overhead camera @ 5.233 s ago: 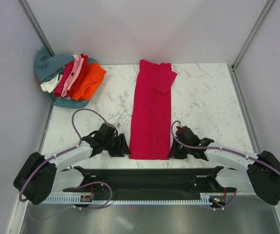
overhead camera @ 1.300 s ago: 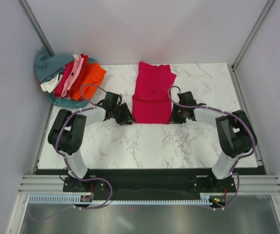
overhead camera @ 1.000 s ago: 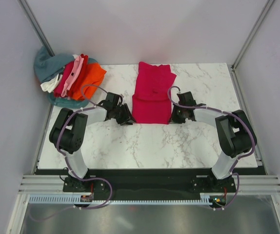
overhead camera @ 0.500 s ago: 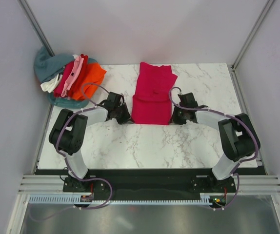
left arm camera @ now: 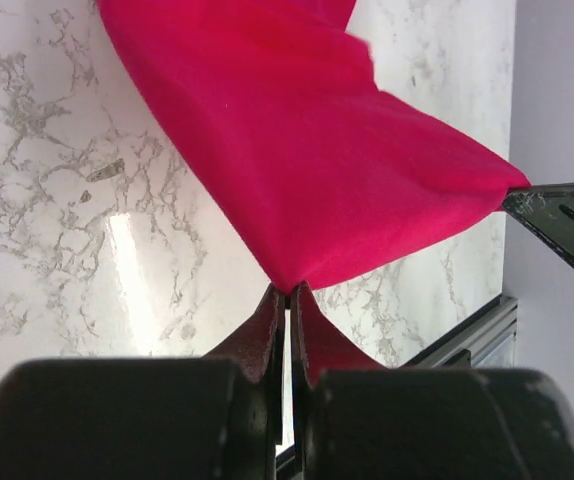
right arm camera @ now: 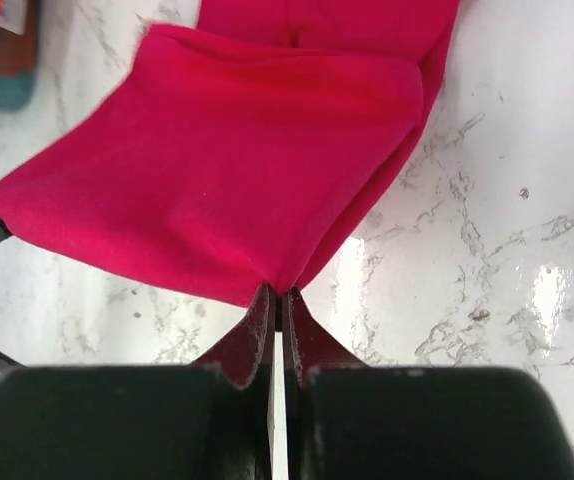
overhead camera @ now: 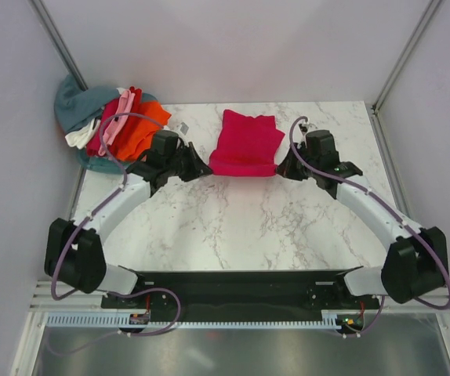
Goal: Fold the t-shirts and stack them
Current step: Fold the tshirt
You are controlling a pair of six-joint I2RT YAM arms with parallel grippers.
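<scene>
Fingers (left arm camera: 265, 325) of the left gripper (overhead camera: 203, 167): pressed together, pinching the near left corner of the crimson-magenta soft cloth t-shirt (overhead camera: 244, 145).
Fingers (right arm camera: 252, 330) of the right gripper (overhead camera: 281, 170): also pressed together, pinching the near right corner of the same shirt.
Crimson-magenta shirt, place: at the far middle of the white marble-patterned table (overhead camera: 233, 227), between the two grippers.
Crimson-magenta shirt, shape: folded into a short, wide packet. Its near edge is pulled straight from one gripper to the other, and both wrist views show this edge raised well above the table. The far part lies on the marble.
Arms: both reach forward and inward. The left arm comes from the near left and the right arm from the near right.
Other shirts: a loose pile of unfolded cloth t-shirts (overhead camera: 115, 125) lies at the far left corner. Teal-grey, white, pink, red and orange cloth shows in it. It is apart from the crimson-magenta shirt, just beyond the left wrist.
Cable: the purple cable of the left arm loops in front of this pile.
</scene>
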